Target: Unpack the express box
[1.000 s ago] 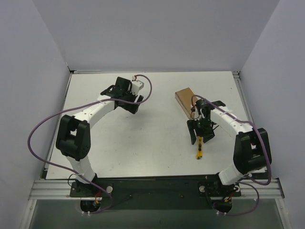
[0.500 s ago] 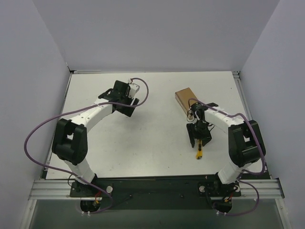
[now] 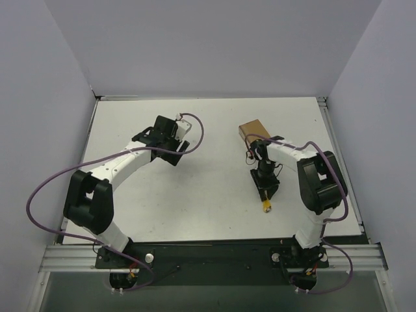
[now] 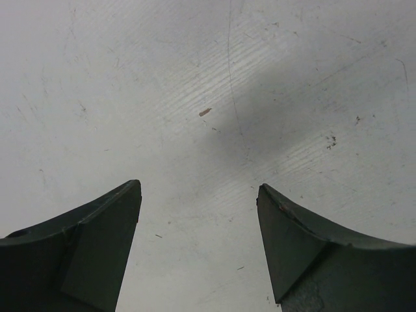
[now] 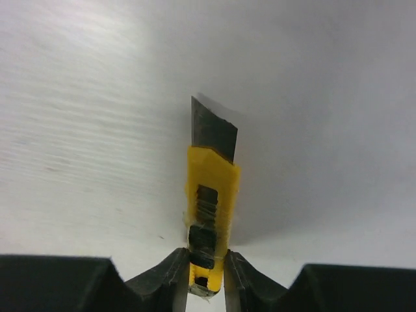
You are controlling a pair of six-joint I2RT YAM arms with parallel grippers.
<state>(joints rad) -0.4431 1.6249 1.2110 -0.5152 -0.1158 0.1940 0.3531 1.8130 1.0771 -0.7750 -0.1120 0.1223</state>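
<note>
The brown cardboard express box (image 3: 251,130) lies closed on the white table at the back right. My right gripper (image 3: 267,192) sits just in front of it and is shut on the yellow-and-black utility knife (image 3: 268,205). In the right wrist view the knife (image 5: 211,195) sticks out past my fingertips (image 5: 174,270) with its blade extended. My left gripper (image 3: 170,140) is open and empty over bare table at the back left. In the left wrist view my left gripper (image 4: 198,192) shows only table between its fingers. The box is out of both wrist views.
Grey walls enclose the white table (image 3: 195,195) on three sides. Purple cables loop from both arms. The black base rail (image 3: 208,257) runs along the near edge.
My right gripper has lowered onto the knife and closed much further. My left gripper has shifted slightly toward the front.
</note>
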